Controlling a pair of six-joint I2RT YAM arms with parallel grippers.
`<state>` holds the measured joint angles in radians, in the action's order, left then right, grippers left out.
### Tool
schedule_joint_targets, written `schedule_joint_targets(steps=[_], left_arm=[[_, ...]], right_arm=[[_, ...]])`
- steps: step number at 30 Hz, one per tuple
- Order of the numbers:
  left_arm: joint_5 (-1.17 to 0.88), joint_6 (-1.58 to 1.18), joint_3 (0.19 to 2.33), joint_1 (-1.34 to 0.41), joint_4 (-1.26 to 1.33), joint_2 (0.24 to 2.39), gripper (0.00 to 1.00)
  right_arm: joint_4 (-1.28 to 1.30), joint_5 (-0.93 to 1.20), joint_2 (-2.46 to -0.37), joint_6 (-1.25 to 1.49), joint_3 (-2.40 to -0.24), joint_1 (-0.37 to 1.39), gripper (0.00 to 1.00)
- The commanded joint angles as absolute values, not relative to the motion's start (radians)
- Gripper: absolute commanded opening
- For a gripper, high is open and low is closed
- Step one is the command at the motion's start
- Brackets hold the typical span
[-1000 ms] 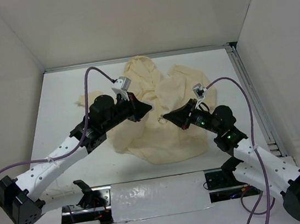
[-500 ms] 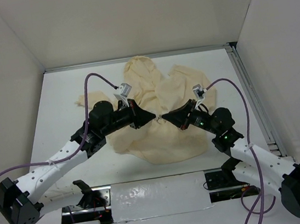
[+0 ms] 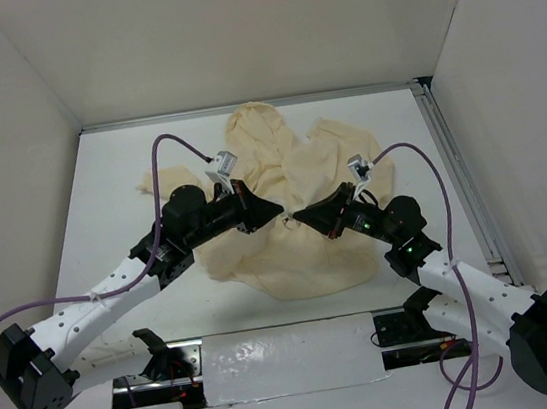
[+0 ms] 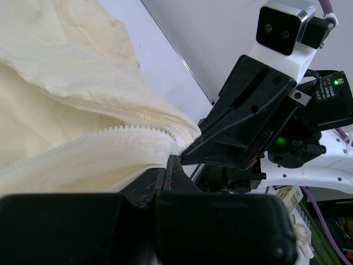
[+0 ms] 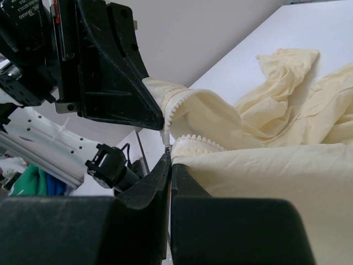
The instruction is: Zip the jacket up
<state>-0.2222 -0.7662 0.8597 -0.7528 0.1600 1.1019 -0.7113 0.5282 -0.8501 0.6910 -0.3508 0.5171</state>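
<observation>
The cream jacket (image 3: 320, 249) lies crumpled on the white table, hood at the back. Both grippers meet tip to tip above its middle. My left gripper (image 3: 278, 210) is shut on a zipper edge of the jacket. In the left wrist view its jaws (image 4: 169, 161) pinch fabric just below the zipper teeth (image 4: 110, 132), and the right gripper's fingers (image 4: 242, 132) are right in front. My right gripper (image 3: 298, 215) is shut on the other zipper edge. In the right wrist view (image 5: 169, 156) its tip holds the zipper teeth (image 5: 193, 141), with the left gripper's fingers (image 5: 116, 83) just above.
White walls enclose the table on three sides. A metal rail (image 3: 456, 170) runs along the right edge. A foil-covered strip (image 3: 284, 359) lies between the arm bases. One sleeve (image 3: 150, 183) spreads out to the left. Purple cables loop over both arms.
My left gripper has moved slightly toward the arm bases with the fabric, narrowing the gap to my right gripper. The two tips now nearly touch. The right arm has shifted slightly left.
</observation>
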Motion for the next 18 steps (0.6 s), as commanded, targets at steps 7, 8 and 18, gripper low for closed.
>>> schedule_joint_targets(steps=[7,8,18], left_arm=[[-0.236,-0.765,0.847,-0.749,0.256,1.091,0.00],[-0.239,-0.767,0.847,-0.749,0.256,1.092,0.00],[-0.267,-0.776,0.838,-0.749,0.268,1.080,0.00]], right_arm=[[-0.733,0.551,-0.805,0.692,-0.348,0.520,0.00],[-0.736,0.549,-0.802,0.692,-0.348,0.520,0.00],[-0.767,0.564,-0.831,0.710,-0.353,0.520,0.00]])
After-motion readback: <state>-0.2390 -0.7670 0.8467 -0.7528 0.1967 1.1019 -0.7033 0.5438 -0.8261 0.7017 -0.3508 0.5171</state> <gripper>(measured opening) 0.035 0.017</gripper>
